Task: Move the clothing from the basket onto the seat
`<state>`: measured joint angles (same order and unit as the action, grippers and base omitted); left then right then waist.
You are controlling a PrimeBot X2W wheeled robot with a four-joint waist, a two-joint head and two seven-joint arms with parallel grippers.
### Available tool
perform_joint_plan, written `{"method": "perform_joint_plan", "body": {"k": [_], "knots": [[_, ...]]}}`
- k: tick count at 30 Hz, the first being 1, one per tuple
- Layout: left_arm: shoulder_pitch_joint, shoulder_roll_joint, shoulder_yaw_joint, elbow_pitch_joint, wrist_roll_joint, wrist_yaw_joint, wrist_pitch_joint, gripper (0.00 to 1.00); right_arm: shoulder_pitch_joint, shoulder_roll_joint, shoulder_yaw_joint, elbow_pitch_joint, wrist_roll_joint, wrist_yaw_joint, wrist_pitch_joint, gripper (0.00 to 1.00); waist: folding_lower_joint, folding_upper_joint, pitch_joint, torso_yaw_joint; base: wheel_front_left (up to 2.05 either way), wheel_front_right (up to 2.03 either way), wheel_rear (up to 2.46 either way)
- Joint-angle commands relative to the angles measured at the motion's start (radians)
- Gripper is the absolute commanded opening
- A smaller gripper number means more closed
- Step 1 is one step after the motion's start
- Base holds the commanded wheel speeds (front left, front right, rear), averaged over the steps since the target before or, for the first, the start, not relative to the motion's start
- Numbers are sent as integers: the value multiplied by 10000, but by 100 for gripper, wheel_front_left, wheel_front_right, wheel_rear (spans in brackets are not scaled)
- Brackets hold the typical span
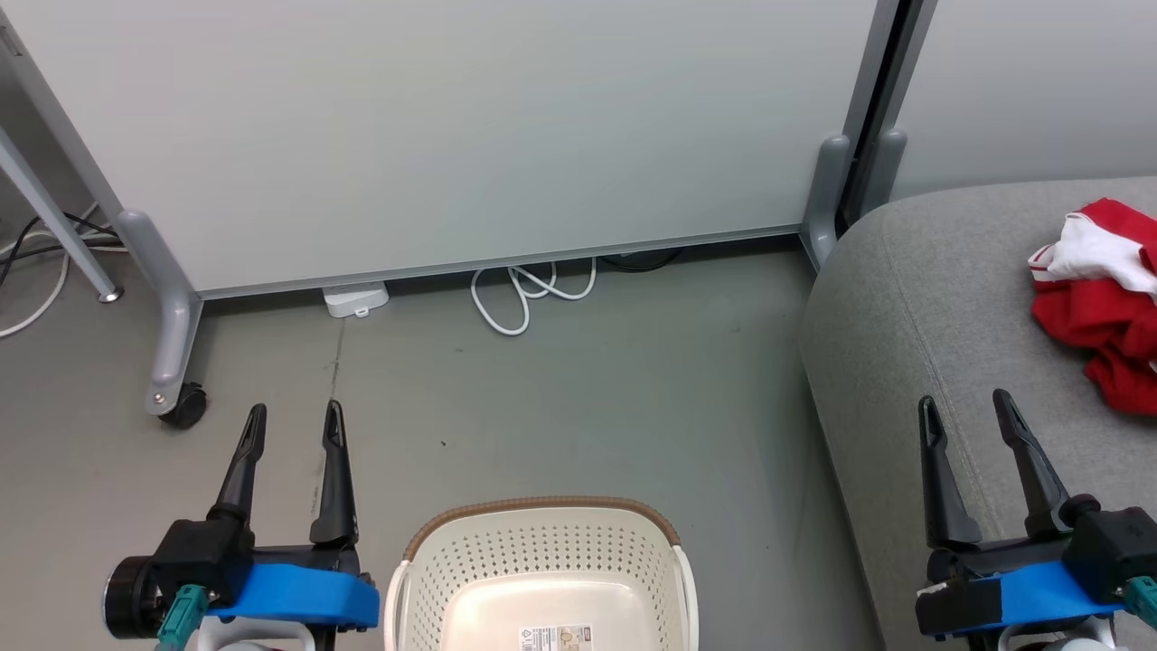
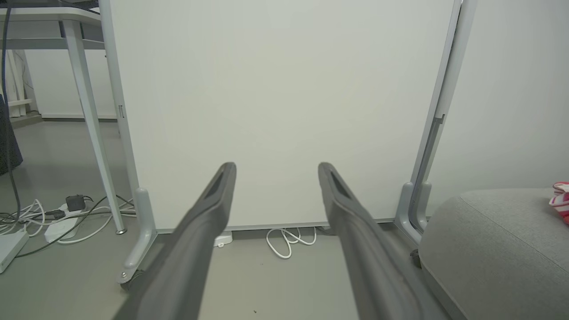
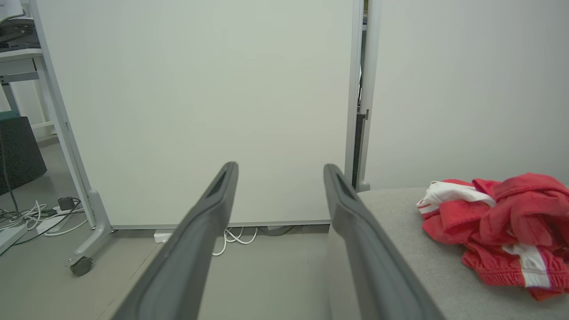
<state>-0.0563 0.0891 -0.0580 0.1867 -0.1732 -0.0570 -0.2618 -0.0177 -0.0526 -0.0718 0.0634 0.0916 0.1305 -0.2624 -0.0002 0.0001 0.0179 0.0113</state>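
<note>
The red clothing [image 1: 1105, 312] with white trim lies crumpled on the grey seat [image 1: 913, 298] at the right; the right wrist view shows the clothing [image 3: 502, 226] on the seat [image 3: 400, 258] too. The cream basket [image 1: 542, 561] with a brown rim stands on the floor at the bottom centre, nothing in it but a sticker label [image 1: 560, 638]. My left gripper [image 1: 296, 423] is open, left of the basket over the floor. My right gripper [image 1: 965, 409] is open above the seat's front edge, left of the clothing. Both hold nothing.
A pale wheeled partition panel [image 1: 434, 136] stands behind the basket, its caster foot [image 1: 181, 402] near my left gripper. White cable [image 1: 529, 289] and a power adapter [image 1: 355, 298] lie at its base. More cables [image 2: 58, 218] and a table leg [image 2: 93, 133] are far left.
</note>
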Motion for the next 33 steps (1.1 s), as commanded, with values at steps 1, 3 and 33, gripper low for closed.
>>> {"method": "perform_joint_plan", "body": {"k": [1, 3, 33], "knots": [[122, -42, 131, -10, 103, -113, -46, 100, 78, 34, -10, 105, 91, 5, -36, 100, 2, -1, -84, 119, 0, 0, 0], [203, -121, 245, 77, 199, -207, -44, 100, 65, 32, 7, 231, 154, 5, -37, 100, 2, -1, -131, 190, 0, 0, 0], [326, -387, 675, 800, 706, -664, 64, 0, 72, 17, 178, 1428, 445, 0, 60, 0, 2, -1, -201, 433, 0, 0, 0]]}}
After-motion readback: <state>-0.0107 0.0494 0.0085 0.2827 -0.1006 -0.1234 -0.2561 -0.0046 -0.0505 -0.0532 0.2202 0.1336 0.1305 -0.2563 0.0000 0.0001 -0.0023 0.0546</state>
